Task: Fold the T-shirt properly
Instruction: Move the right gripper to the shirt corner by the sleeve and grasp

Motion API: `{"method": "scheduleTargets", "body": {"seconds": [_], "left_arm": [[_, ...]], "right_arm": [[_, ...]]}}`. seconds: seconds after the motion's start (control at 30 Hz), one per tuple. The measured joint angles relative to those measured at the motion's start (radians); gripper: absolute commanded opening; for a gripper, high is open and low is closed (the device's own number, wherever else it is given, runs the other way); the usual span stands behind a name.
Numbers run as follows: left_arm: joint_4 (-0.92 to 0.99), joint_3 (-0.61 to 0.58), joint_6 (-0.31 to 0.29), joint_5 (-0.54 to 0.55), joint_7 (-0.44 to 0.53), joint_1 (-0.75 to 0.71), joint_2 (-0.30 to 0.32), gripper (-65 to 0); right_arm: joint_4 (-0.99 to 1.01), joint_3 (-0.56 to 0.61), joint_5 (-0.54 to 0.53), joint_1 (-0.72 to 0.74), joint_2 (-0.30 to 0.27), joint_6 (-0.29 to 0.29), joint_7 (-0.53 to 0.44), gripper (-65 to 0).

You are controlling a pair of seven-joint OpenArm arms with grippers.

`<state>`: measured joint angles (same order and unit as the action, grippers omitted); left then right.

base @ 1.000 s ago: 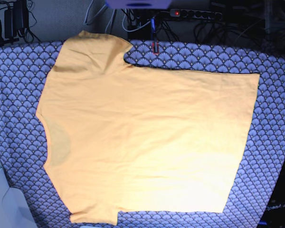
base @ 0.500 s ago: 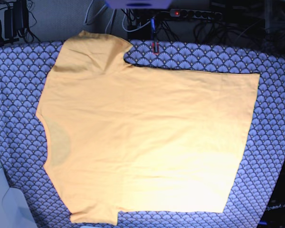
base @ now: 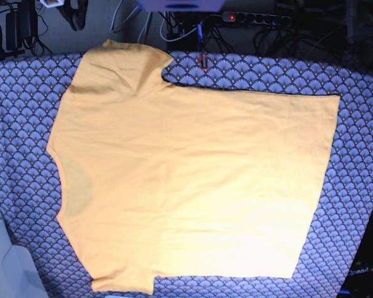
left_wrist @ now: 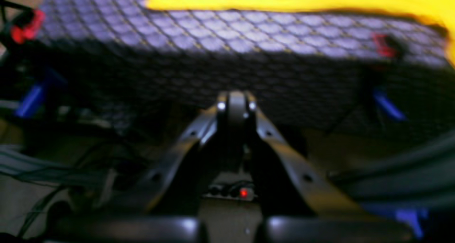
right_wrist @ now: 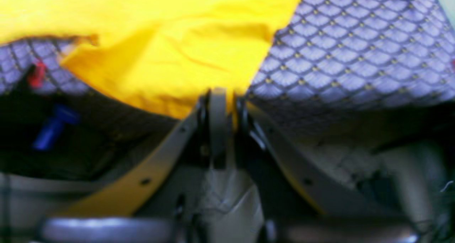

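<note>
T-shirt (base: 193, 180) lies spread flat on fan-patterned cloth (base: 360, 186), ready for folding. Left gripper (left_wrist: 236, 106) pinched together, empty, off-table. Right gripper (right_wrist: 218, 104) near sleeve; nearly shut.

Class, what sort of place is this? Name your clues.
Probably a robotics lab bench: a T-shirt spread on a patterned cloth, a power strip with tangled cables behind, and a robot gripper at the edge.

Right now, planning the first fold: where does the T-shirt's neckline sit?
In the base view the neckline is at the left side of the T-shirt, which lies flat on the fan-patterned cloth, hem toward the right.
</note>
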<state>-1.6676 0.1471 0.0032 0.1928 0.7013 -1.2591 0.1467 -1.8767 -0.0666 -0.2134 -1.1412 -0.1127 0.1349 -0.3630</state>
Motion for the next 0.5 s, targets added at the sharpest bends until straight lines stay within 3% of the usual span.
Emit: {"method": "scheduleTargets", "body": {"seconds": [0.2, 0.3, 0.5], "left_arm": [[-0.218, 0.126, -0.01, 0.237, -0.339, 0.008, 0.017, -65.0], [-0.249, 0.187, -0.002, 0.327, -0.45, 0.055, 0.05, -65.0], [-0.254, 0.311, -0.001, 0.406, -0.681, 0.172, 0.054, -65.0]], "right_arm": [[-0.07, -0.049, -0.106, 0.168, 0.002, 0.113, 0.389, -52.1], [-0.068, -0.096, -0.188, 0.219, 0.007, 0.185, 0.462, -49.5], [-0.069, -0.241, -0.336, 0.305, 0.008, 0.314, 0.618, -44.0]]}}
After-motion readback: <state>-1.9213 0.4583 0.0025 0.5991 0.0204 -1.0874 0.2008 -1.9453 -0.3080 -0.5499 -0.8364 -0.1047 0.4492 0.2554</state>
